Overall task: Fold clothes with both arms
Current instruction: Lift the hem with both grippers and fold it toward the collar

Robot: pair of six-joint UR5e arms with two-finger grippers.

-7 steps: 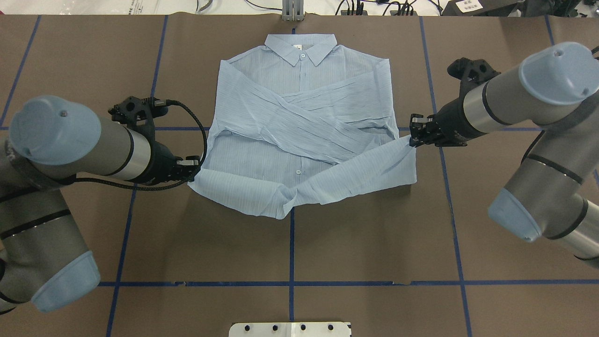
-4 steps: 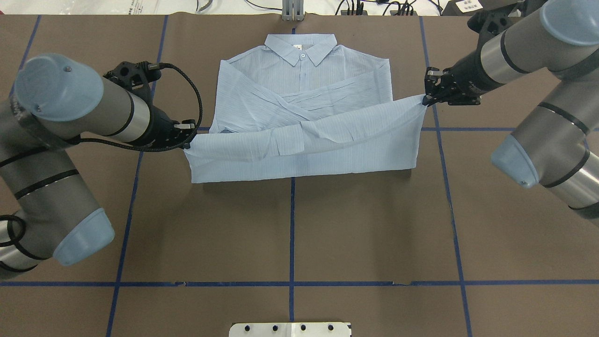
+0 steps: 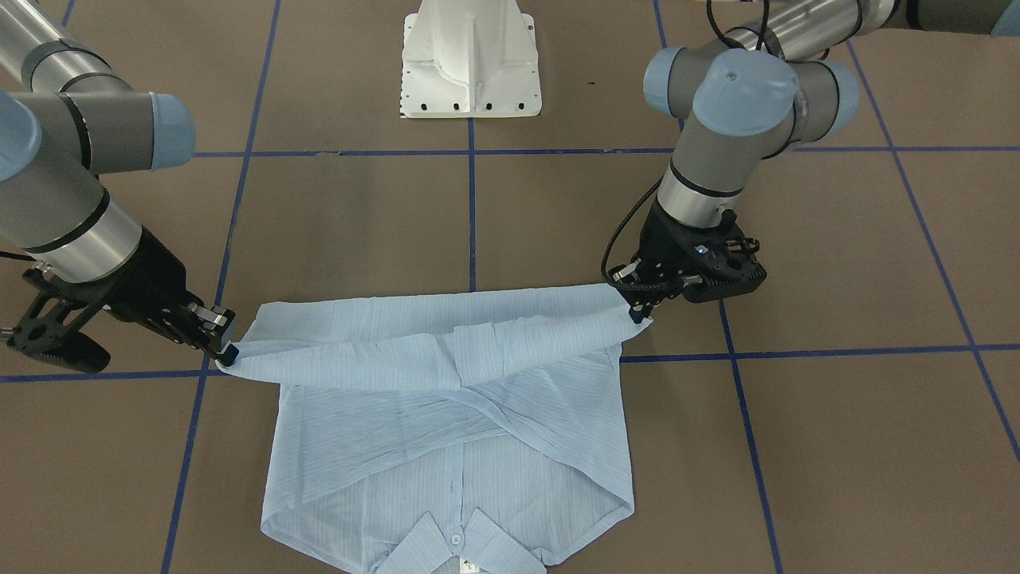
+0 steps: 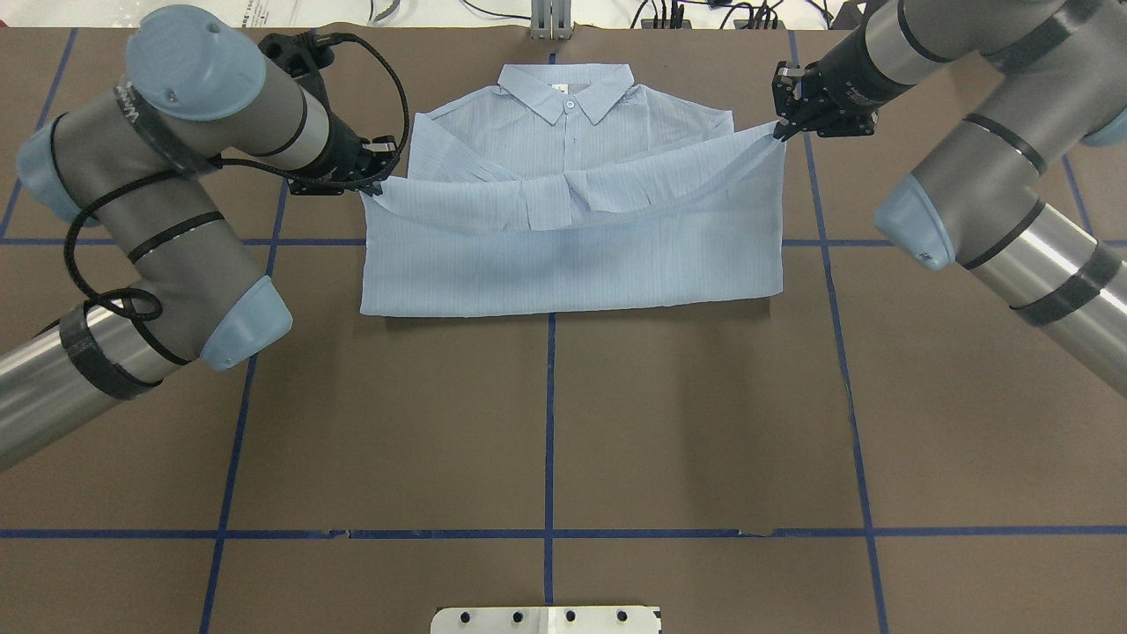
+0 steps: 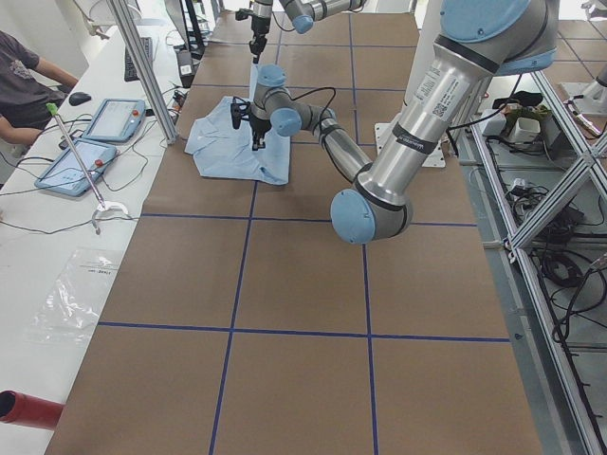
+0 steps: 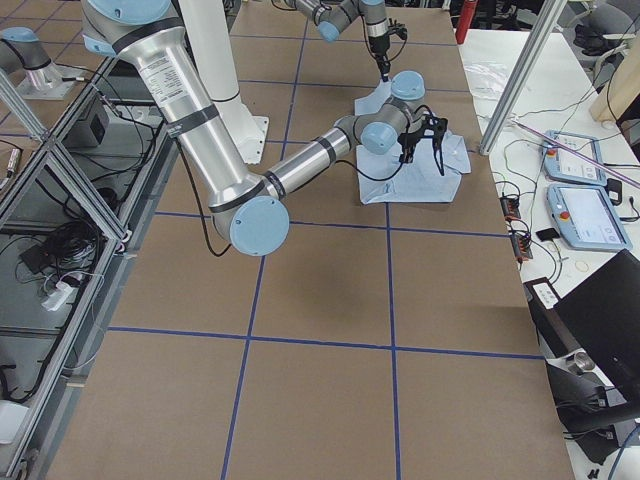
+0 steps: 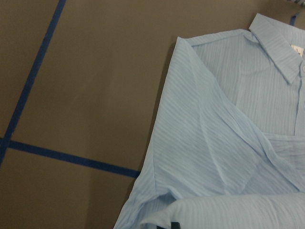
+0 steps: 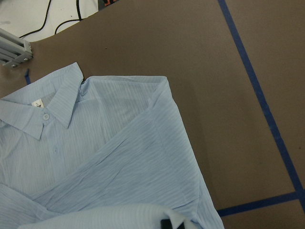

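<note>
The pale-blue striped shirt (image 4: 572, 264) lies front up on the brown table, collar (image 4: 565, 92) at the far edge and sleeves crossed over the chest. Its lower half is lifted and folded over toward the collar. My left gripper (image 4: 374, 182) is shut on the hem's left corner, and my right gripper (image 4: 782, 129) is shut on the hem's right corner. Both hold the hem high over the shirt's middle. In the front-facing view the shirt (image 3: 446, 430) hangs between the left gripper (image 3: 641, 315) and the right gripper (image 3: 225, 355). The wrist views show the collar and shoulders below, left (image 7: 224, 143) and right (image 8: 119, 157).
The white pedestal base (image 3: 470, 64) stands at the robot's side of the table. Blue tape lines (image 4: 548, 414) cross the brown surface. Cables lie beyond the far edge (image 4: 669, 13). An operator's desk with tablets (image 5: 95, 123) runs along that side.
Both grippers have carried the shirt's hem away from the robot toward the collar. The lifted lower half now covers the crossed sleeves, and the fold line is still moving.
</note>
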